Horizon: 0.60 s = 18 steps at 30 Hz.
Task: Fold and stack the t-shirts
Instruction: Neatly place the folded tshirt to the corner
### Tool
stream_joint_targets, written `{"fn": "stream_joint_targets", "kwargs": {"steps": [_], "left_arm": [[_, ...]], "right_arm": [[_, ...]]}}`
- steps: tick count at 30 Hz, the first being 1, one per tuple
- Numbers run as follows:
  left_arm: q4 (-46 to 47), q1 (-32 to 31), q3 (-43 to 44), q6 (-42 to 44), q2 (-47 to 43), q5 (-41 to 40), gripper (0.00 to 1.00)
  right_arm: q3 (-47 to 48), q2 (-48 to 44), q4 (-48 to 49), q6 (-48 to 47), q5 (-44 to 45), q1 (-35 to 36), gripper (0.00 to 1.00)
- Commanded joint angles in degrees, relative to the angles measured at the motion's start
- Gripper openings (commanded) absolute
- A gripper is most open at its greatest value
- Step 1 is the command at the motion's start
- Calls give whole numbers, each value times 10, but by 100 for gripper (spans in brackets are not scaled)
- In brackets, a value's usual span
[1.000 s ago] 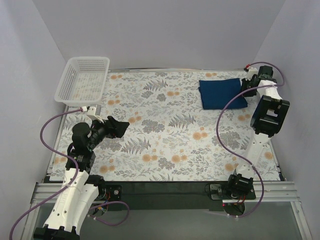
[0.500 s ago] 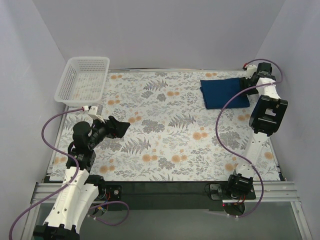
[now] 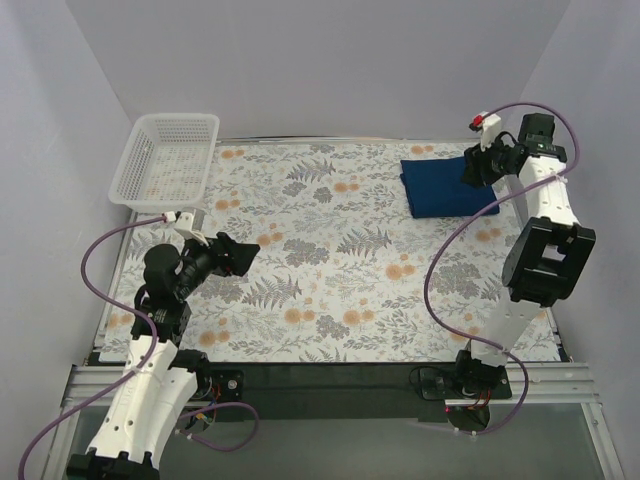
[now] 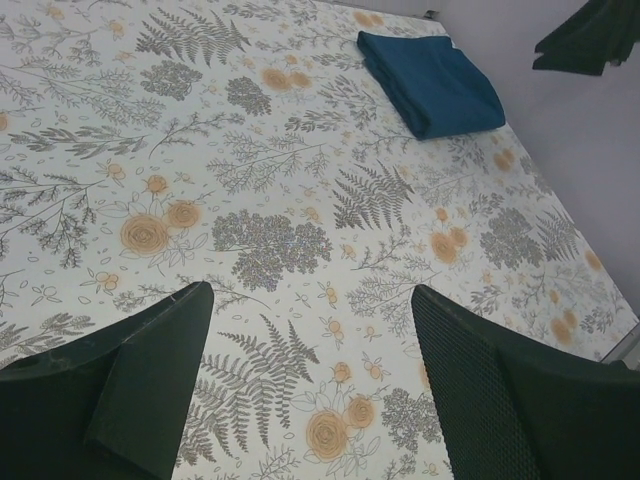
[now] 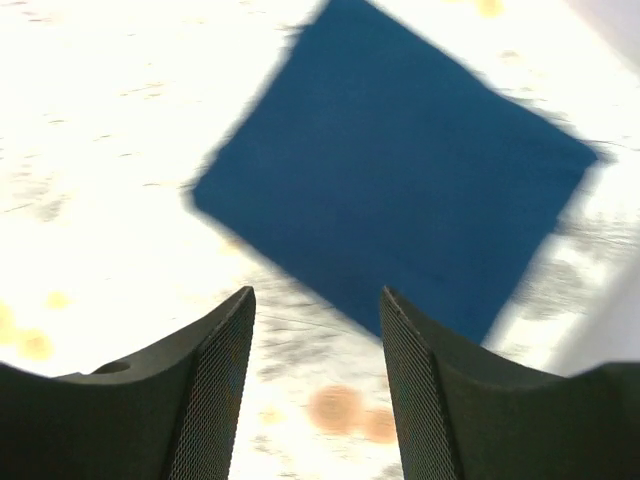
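As it lies, the t-shirt (image 3: 445,187) runs left-right.

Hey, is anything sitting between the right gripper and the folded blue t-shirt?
Nothing visible. The right gripper hangs open facing the t-shirt, with only floral tablecloth around it. The white basket sits at the far left corner.

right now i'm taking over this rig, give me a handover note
Left gripper: open, empty, over the table near left.
Right gripper: open, hovering by the t-shirt, not gripping it.
The t-shirt lies folded at the table's far right; basket at the far-left corner.
Done: this fold. Left: stacking; no other shirt in view.
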Motion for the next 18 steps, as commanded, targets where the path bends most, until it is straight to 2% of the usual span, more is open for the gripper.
{"fn": "stream_joint_targets", "kwargs": {"steps": [1, 2, 3, 5, 6, 7, 10, 11, 13, 18], "left_arm": [[1, 3, 3, -9, -4, -21, 75], [1, 3, 2, -21, 6, -25, 81], [-2, 3, 7, -26, 13, -37, 85], [-25, 3, 16, -44, 29, -57, 92], [-36, 3, 23, -47, 45, -74, 95], [-51, 3, 34, -47, 51, -78, 95], [-75, 3, 53, -35, 58, -118, 96], [-82, 3, 56, -31, 58, -131, 96], [-95, 3, 59, -25, 50, -169, 98], [-84, 3, 39, -9, 25, -177, 98]], "right_arm": [[-78, -55, -50, -18, -174, -2, 50], [-103, -93, -44, -10, -181, -2, 52], [-149, -116, -10, 30, -172, -2, 61], [-212, -198, 30, 61, -143, -3, 68], [-274, -230, 45, 67, -124, -4, 73], [-302, -261, 93, 101, -99, -3, 76], [-396, -407, 148, 134, 15, -4, 98], [-419, -435, 160, 139, 74, -7, 98], [-477, -486, 189, 163, 116, -13, 98], [-547, -618, 200, 265, 228, -21, 98]]}}
